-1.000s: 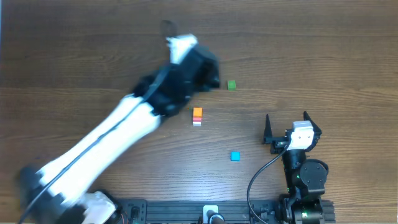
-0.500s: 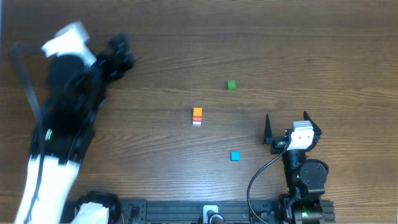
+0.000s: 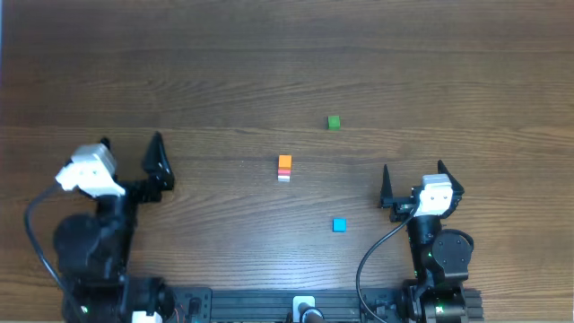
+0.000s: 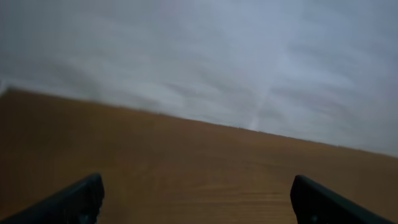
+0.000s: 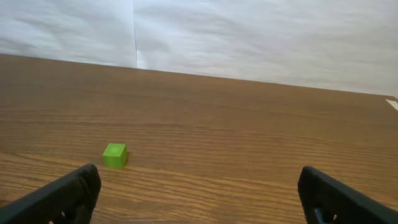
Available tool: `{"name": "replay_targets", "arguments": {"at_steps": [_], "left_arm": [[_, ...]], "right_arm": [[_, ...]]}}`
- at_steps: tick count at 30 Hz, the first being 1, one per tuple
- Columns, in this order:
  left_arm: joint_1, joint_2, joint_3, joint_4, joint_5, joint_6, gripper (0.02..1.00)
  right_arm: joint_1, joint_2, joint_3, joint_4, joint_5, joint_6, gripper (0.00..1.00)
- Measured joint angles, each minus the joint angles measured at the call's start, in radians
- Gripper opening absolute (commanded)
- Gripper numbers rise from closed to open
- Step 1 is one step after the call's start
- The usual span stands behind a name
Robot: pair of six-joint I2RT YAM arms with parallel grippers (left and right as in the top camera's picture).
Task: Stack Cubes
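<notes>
From the top view I see my left hand point(image 3: 131, 142) at the left of the frame, high over the table point(image 3: 448, 54). Its two fingers are spread wide with nothing between them. Its own wrist camera confirms this: the left hand point(image 4: 196, 180) is fully apart over bare wood, with a white backdrop point(image 4: 249, 56) beyond the table's far edge.

My right hand point(image 3: 413, 168) sits at the lower right of the top view, just above its base, also wide open and empty. In the right wrist view the right hand point(image 5: 199, 171) frames open table.

The stack point(image 3: 284, 168) stands near the middle of the top view, well apart from both hands. An orange cube point(image 3: 284, 161) is on top, a thin reddish layer shows under it, and a white cube point(image 3: 283, 178) is at the base.

The green cube point(image 3: 334, 122) lies alone, up and to the right of the stack. In the right wrist view the green cube point(image 5: 115, 155) sits at lower left. The blue cube point(image 3: 338, 225) lies by itself below and right of the stack, left of the right arm.
</notes>
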Motion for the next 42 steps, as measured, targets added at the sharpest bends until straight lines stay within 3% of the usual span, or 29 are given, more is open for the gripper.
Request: {"name": "replay_targets", "arguments": {"at_steps": [6, 14, 42], "left_arm": [[0.0, -0.153, -0.14, 0.158, 0.084, 0.143, 0.998], [0.0, -0.246, -0.281, 0.242, 0.143, 0.198, 0.996], [0.0, -0.3, -0.43, 0.127, 0.186, 0.207, 1.0]], "right_arm": [[0.0, 0.0, 0.0, 0.0, 0.0, 0.0, 0.993], [0.0, 0.0, 0.0, 0.0, 0.0, 0.0, 0.991], [0.0, 0.0, 0.0, 0.0, 0.0, -0.001, 0.993]]}}
